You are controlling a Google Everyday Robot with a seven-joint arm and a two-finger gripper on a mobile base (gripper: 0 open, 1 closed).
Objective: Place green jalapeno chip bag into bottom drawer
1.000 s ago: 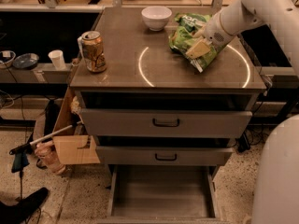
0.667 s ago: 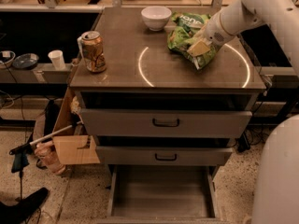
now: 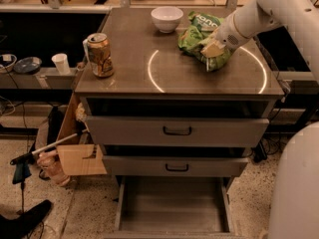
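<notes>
Across the middle of the frame, a grey cabinet (image 3: 174, 78) with a dark top and two wide drawers with black handles. In the upper right, reaching in from the edge, a white robot arm (image 3: 279, 9). At the bottom centre, the bottom drawer (image 3: 172, 203), pulled fully out, its plain tray bare. On the cabinet top right of centre, the green jalapeno chip bag (image 3: 189, 39), crumpled, with the gripper (image 3: 213, 48) down on its right part, clamped shut. Just behind, the same bag's folded upper part with white lettering. Left of that, a white bowl (image 3: 167, 18). Near the left edge, an upright can (image 3: 100, 55).
</notes>
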